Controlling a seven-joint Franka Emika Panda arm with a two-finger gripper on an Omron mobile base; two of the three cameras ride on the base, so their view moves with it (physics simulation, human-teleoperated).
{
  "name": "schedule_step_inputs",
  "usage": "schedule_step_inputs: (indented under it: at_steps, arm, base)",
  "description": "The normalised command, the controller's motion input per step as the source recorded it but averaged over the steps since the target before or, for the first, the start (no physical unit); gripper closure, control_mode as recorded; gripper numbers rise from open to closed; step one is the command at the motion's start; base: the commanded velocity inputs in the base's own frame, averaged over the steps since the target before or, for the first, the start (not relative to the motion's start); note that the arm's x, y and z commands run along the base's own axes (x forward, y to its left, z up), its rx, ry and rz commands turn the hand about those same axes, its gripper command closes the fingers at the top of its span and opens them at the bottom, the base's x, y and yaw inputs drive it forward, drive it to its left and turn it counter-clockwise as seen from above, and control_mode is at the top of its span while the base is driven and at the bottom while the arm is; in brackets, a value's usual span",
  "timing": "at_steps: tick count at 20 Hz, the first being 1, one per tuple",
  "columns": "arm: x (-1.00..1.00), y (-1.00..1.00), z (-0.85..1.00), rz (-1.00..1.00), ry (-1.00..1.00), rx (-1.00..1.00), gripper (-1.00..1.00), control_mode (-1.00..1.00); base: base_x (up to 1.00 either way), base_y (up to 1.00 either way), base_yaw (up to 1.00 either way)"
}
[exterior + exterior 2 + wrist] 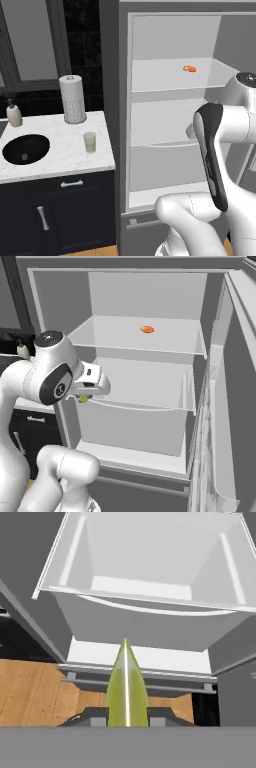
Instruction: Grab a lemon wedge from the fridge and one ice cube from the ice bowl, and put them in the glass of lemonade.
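Pinched tight between the jaws, a yellow-green lemon wedge [127, 687] hangs before the open tall grey fridge [111, 100], by its middle shelf. Higher, a small orange piece [147, 329] lies on the top shelf. Leftward, the clear lemonade glass [89, 142] stands on the marble worktop [60, 157].

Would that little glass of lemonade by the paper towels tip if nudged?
Probably: the glass of lemonade looks taller than wide, so a high push might tip it. Its smooth clear wall may slip in jaws.
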Motion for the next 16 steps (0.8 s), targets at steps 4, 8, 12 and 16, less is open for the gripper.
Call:
schedule_step_inputs:
  at_steps: [4,8,12,16]
  arm:
    - [-0.60,0.79,0.35,0.02,-0.11,0.00,1.00,-1.00]
    - [-0.76,0.63,0.12,0.08,-0.17,0.01,1.00,-1.00]
    - [-0.31,0.06,0.00,0.00,0.00,0.00,1.00,-1.00]
    - [-0.03,0.00,0.00,0.00,0.00,0.00,1.00,-1.00]
  base:
    - [0.00,0.00,0.00]
    - [0.00,0.00,0.00]
    - [0.00,0.00,0.00]
    - [0.00,0.00,0.00]
